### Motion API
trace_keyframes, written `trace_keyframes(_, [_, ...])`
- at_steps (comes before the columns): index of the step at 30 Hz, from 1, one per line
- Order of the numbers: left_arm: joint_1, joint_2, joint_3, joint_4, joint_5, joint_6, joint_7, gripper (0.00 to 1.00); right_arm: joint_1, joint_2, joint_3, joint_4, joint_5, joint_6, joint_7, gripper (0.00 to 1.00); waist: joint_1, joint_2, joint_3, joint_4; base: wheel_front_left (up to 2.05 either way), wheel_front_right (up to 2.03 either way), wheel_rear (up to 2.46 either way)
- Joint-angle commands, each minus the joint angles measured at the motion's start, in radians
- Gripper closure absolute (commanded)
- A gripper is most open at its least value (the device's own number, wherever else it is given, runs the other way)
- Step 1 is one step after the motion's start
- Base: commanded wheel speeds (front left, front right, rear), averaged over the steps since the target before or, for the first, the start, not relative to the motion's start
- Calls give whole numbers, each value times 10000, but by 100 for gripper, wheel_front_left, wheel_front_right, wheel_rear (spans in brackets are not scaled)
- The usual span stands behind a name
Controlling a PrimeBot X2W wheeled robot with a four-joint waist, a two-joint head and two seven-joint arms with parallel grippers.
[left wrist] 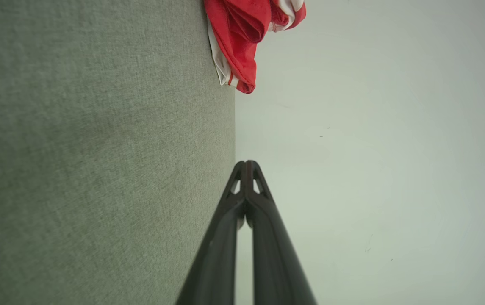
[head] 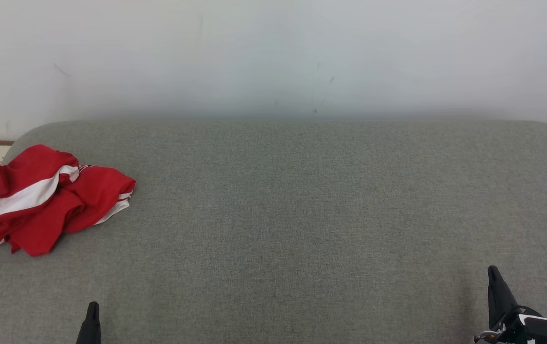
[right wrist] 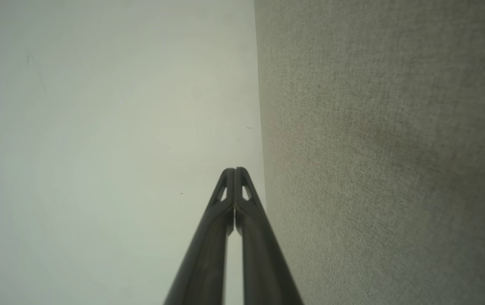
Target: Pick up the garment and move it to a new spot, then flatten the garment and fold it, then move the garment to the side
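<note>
A crumpled red garment [head: 39,200] with white stripes lies in a heap at the far left of the grey fabric surface [head: 292,215], partly past the head view's left edge. In the left wrist view the garment [left wrist: 242,38] shows at the top, well beyond the fingertips. My left gripper [head: 92,308] sits at the lower left, near the front edge, shut and empty; its tips [left wrist: 246,165] are pressed together. My right gripper [head: 493,272] is at the lower right, far from the garment, also shut with nothing in it [right wrist: 234,171].
A pale wall [head: 273,57] rises directly behind the surface's rounded back edge. The grey surface stretches wide between the garment and my right gripper.
</note>
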Motion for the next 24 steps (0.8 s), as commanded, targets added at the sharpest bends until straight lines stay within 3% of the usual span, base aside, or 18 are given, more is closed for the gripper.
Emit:
trace_keyframes(1, [-63, 38, 27, -5, -22, -32, -6, 100, 52, 9, 6, -19, 42, 4, -6, 100, 0, 0, 0, 0, 0, 0, 0])
trace_keyframes(24, [-63, 38, 27, -5, -22, -32, -6, 100, 52, 9, 6, -19, 42, 4, -4, 100, 0, 0, 0, 0, 0, 0, 0])
